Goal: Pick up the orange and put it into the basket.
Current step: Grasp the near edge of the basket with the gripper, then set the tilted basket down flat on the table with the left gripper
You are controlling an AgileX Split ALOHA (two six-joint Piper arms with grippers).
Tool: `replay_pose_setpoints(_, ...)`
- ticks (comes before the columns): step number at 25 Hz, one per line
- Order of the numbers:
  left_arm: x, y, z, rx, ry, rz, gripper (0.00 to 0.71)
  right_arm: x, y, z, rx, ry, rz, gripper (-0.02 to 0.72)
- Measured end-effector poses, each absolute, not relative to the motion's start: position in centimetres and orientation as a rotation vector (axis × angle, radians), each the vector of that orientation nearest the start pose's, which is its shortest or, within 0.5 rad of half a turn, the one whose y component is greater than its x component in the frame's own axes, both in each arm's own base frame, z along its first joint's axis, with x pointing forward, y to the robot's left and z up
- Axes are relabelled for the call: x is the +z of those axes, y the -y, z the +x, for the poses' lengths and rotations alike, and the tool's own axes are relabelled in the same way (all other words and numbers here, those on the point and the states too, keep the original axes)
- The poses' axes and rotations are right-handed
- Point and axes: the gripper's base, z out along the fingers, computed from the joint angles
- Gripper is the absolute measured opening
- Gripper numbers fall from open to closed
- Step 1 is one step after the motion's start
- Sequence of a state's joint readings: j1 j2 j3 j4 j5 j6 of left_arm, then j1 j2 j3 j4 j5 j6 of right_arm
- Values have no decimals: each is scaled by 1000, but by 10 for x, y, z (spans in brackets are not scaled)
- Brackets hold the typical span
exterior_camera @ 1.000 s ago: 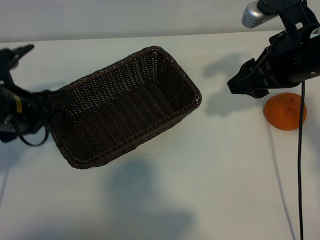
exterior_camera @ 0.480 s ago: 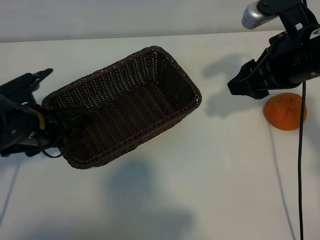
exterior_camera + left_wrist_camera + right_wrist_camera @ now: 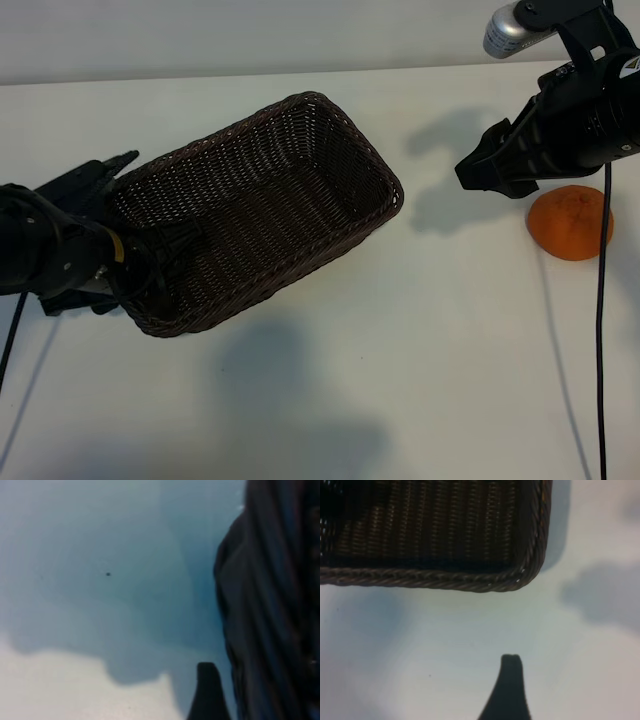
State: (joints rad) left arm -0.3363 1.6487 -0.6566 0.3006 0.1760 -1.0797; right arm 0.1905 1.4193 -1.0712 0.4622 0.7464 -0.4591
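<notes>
Exterior view, looking down at a flat white table that is filling nearly the whole scene. A rectangular dark brown woven wicker basket with sloping sides and a braided rim is sitting left of centre, turned at an angle so its long axis is running from near left to far right. Nothing is showing inside it.

A black robot arm is reaching in from the left edge, and its left gripper is sitting at the basket's near-left short end, one dark finger lying just outside the rim; its jaws are still spread, not yet pinching the wicker.

A second black arm is reaching in from the far right corner. Its right gripper is hanging above the table, between the basket and the fruit, jaws spread and holding nothing.

A round bright orange citrus fruit with dimpled skin is resting on the table at the right edge, just below that arm and well apart from the basket.
</notes>
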Motion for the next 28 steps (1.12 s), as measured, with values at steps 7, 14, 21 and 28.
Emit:
replay_pose_setpoints(7,139,88,265,-338,-2578,-577,416,294,-83,283,421,-2459,-496,599)
replay_pose_setpoints(14,141,89,266,-347,-2570,-566,415,294,-83,283,421,-2459,-496,599)
replay_pose_setpoints(21,175,76,264,-399,-2449,-565,415,294,-83,283,420,-2459,-497,599)
replay_pose_setpoints(28,201,52,258,-399,-2392,-566,415,294,-83,283,418,-2459,-499,598)
